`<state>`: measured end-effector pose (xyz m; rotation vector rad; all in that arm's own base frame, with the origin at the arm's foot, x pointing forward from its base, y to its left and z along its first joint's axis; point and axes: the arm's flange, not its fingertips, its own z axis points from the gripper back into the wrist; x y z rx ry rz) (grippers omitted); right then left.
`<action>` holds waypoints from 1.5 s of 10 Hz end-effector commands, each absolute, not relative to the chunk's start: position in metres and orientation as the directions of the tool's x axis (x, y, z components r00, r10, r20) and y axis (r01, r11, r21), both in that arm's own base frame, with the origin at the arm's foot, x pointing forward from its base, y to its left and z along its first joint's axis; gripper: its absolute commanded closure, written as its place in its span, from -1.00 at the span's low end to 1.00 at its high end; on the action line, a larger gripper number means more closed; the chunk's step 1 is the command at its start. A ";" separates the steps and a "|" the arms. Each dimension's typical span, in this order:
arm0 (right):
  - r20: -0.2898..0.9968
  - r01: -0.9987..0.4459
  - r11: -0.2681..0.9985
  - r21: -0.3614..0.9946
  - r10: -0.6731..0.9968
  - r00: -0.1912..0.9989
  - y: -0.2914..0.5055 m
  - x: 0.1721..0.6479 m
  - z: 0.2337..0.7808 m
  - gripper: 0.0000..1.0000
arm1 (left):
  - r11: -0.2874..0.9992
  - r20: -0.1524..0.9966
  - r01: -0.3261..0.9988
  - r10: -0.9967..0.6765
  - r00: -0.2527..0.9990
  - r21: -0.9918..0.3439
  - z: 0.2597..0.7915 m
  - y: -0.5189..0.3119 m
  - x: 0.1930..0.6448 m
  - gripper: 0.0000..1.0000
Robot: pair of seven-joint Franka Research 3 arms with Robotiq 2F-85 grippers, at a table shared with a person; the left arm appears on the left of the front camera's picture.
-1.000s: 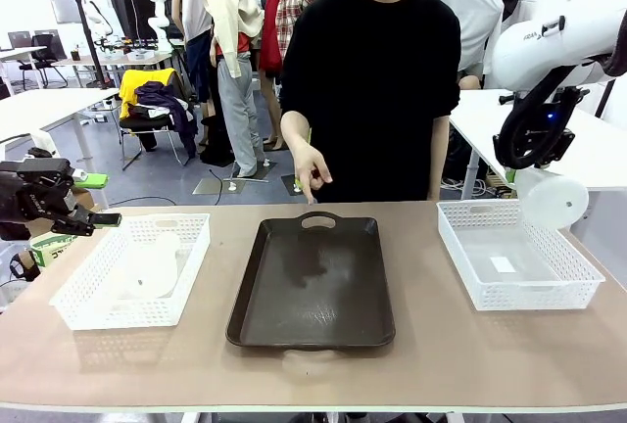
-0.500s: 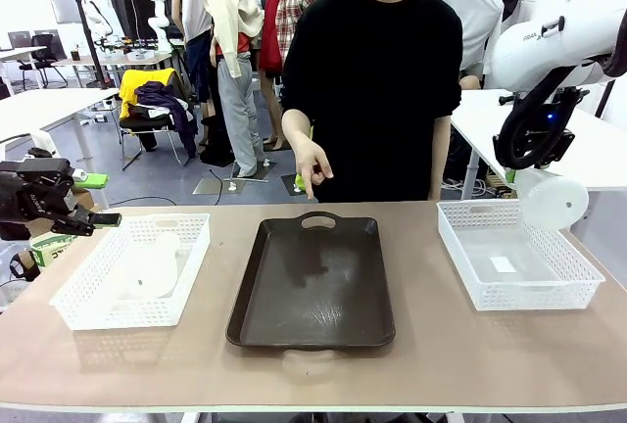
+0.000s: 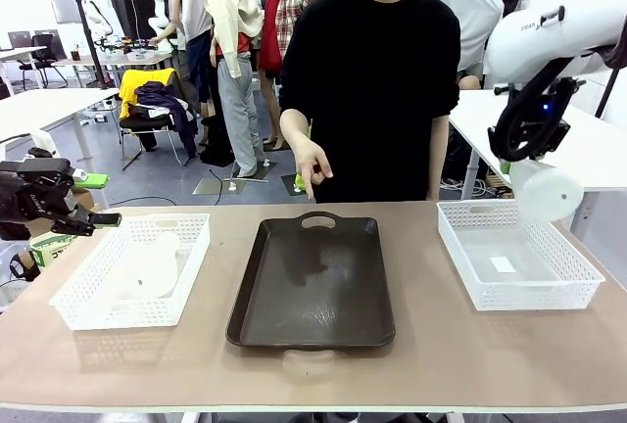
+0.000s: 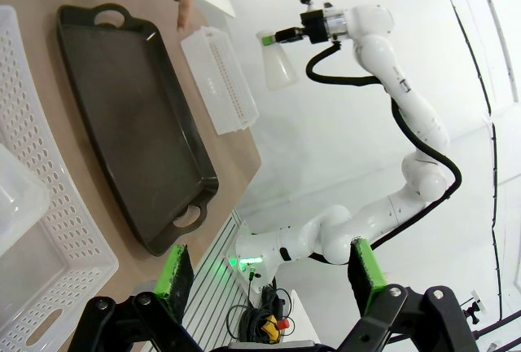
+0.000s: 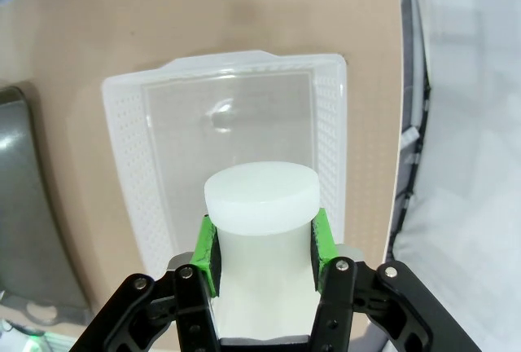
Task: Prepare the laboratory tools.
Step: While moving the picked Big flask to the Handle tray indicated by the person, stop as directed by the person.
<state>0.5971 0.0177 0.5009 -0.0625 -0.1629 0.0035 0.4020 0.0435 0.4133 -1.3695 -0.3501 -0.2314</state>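
Note:
One frosted-white conical flask (image 3: 546, 191) hangs tilted above the right mesh basket (image 3: 516, 266). My right gripper (image 5: 262, 248) is shut on its neck (image 5: 260, 201), green pads on both sides. From the left wrist view the same flask (image 4: 279, 67) hangs in the air at the end of the right arm. The second flask (image 3: 147, 266) lies on its side in the left mesh basket (image 3: 132, 271). My left gripper (image 3: 86, 215) hovers just left of that basket, off the table's left end, open with nothing between its fingers (image 4: 175, 275).
A dark brown tray with handles (image 3: 312, 281) lies mid-table between the two baskets. The person stands at the far side, one hand (image 3: 312, 164) pointing down over the tray's far handle. The right basket (image 5: 244, 124) holds nothing but a small label.
My right arm has raised the held flask slightly up and to the left. The left arm and the person's hand have hardly moved.

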 end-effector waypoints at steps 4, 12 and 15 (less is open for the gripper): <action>0.275 -0.072 0.997 -0.019 0.075 0.959 0.103 0.566 0.582 1.00 | 0.184 0.381 0.368 0.037 0.924 -0.911 0.415 0.045 0.401 -1.00; 0.338 -0.301 0.949 0.096 0.253 0.906 0.307 0.531 0.569 1.00 | 0.184 0.381 0.368 0.037 0.924 -0.911 0.415 0.045 0.401 -1.00; 0.313 -0.339 0.931 0.134 0.285 0.906 0.358 0.523 0.537 1.00 | 0.184 0.381 0.368 0.037 0.924 -0.911 0.415 0.045 0.401 -1.00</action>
